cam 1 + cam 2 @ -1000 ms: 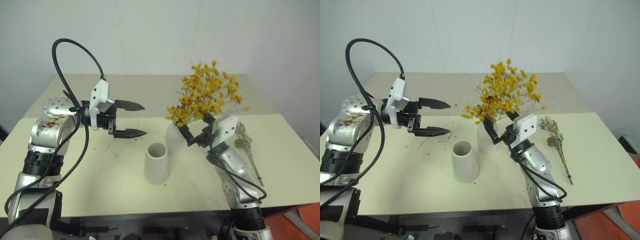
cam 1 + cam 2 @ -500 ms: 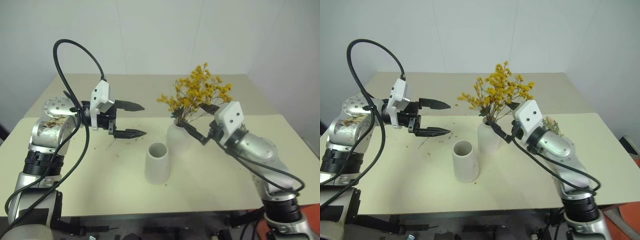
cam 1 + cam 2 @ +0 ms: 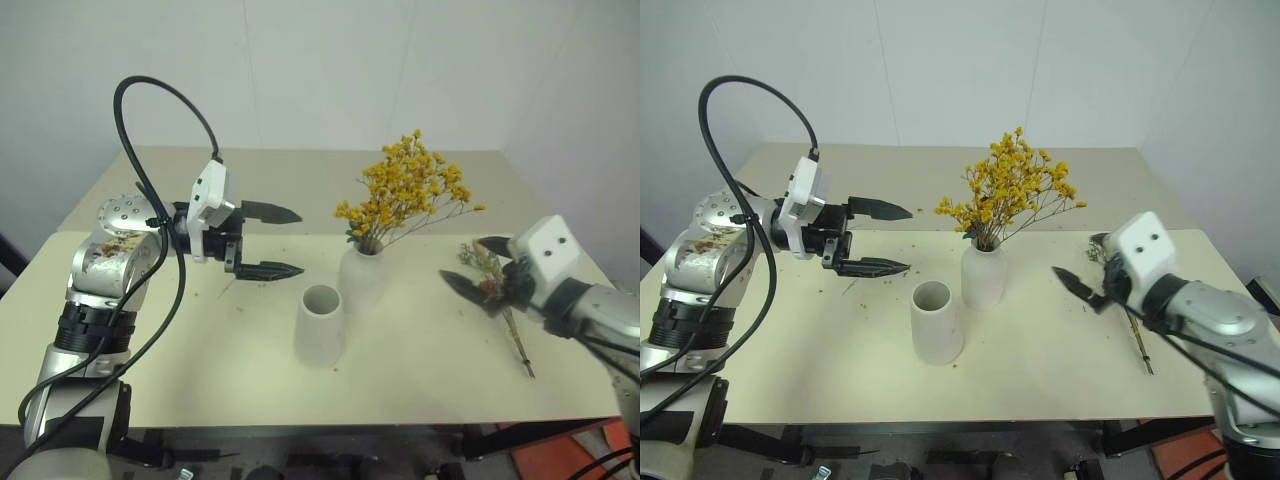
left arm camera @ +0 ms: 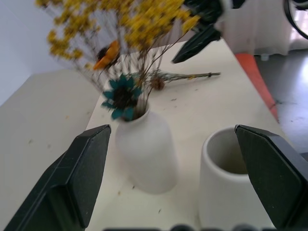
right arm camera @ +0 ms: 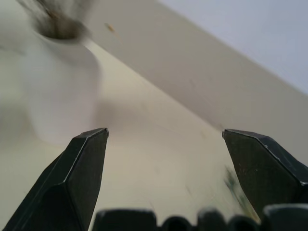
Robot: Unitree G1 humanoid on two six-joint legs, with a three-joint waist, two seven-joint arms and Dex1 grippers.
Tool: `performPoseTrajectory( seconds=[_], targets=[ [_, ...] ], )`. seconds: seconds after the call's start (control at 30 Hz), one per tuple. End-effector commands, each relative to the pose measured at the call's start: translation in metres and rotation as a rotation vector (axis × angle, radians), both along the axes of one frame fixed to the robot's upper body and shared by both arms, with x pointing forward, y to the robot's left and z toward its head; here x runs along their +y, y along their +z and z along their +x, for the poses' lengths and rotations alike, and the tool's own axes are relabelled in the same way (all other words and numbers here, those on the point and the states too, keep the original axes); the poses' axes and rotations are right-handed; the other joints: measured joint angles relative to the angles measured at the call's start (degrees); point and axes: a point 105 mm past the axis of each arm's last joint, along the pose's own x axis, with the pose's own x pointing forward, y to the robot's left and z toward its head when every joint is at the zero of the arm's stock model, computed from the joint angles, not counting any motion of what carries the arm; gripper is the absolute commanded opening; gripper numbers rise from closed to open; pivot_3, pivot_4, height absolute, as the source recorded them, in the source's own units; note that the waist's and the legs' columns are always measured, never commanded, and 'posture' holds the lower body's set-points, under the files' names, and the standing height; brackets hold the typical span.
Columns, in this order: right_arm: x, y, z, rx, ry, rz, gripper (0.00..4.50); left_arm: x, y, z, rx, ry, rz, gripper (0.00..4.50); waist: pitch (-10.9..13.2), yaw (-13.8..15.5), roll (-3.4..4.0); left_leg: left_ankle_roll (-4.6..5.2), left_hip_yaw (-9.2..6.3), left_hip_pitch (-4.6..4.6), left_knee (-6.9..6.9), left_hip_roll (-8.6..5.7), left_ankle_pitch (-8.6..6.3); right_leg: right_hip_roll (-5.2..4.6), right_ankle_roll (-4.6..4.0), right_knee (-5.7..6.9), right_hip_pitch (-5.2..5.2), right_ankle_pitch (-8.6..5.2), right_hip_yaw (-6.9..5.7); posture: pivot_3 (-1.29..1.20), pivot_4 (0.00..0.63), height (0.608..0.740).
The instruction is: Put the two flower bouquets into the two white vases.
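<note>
Vs 1 s ago: right end effector (image 3: 1080, 283) has let go of the yellow bouquet (image 3: 1012, 192) and swung off to the robot's right; it now hangs wide open, empty, near the grey-green bouquet (image 3: 1130, 318). Left end effector (image 3: 883, 238) sits about where it was, fingers well apart, holding nothing, just beside and above the cylinder vase (image 3: 936, 321). Yellow bouquet now stands on its own in the bottle vase (image 3: 982, 276), bushy, tiny yellow-orange blossoms on thin stems, leaning a bit to the right. Cylinder vase is empty, wide mouth up, near the bottle vase. Grey-green bouquet lies flat on the counter (image 3: 800, 350), sparse, w/ a brown cone; partly hidden by the right arm.
</note>
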Motion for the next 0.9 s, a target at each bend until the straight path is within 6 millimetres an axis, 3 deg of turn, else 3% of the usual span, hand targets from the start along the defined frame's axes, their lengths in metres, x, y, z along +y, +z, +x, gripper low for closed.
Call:
performPoseTrajectory(
  seconds=[0.03, 0.43, 0.83, 0.9],
  targets=[
    [-0.031, -0.006, 0.002, 0.071, -0.178, 0.014, 4.46, -0.011, 0.003, -0.009, -0.019, -0.072, 0.016, 4.5, 0.0, -0.2, 0.0, 0.0, 0.0, 0.01, 0.0, -0.01, 0.0, 0.0, 0.0, 0.0, 0.01, 0.0, 0.02, 0.0, 0.15, 0.74],
    [-0.069, -0.067, 0.015, 0.335, -0.34, 0.02, 4.46, -0.028, -0.012, -0.015, -0.046, -0.165, 0.101, 4.5, 0.0, -0.3, 0.0, 0.0, 0.08, 0.04, -0.01, -0.02, 0.0, 0.0, 0.01, 0.0, 0.0, 0.0, 0.1, 0.0, 0.15, 0.74],
    [-0.074, -0.078, 0.047, 0.367, -0.301, 0.031, 4.46, -0.032, -0.017, -0.032, -0.039, -0.214, 0.129, 4.5, 0.0, -0.3, 0.02, 0.0, 0.12, 0.07, -0.01, -0.02, 0.0, 0.0, 0.02, -0.01, 0.0, 0.0, 0.14, 0.0, 0.15, 0.74],
    [-0.076, -0.08, 0.049, 0.383, -0.305, 0.038, 4.1, -0.031, -0.017, -0.033, -0.035, -0.205, 0.127, 4.5, 0.0, -0.4, 0.02, 0.0, 0.11, 0.06, -0.03, -0.01, 0.0, 0.01, 0.02, -0.01, -0.01, 0.0, 0.13, 0.0, 0.15, 0.74]
  ],
)
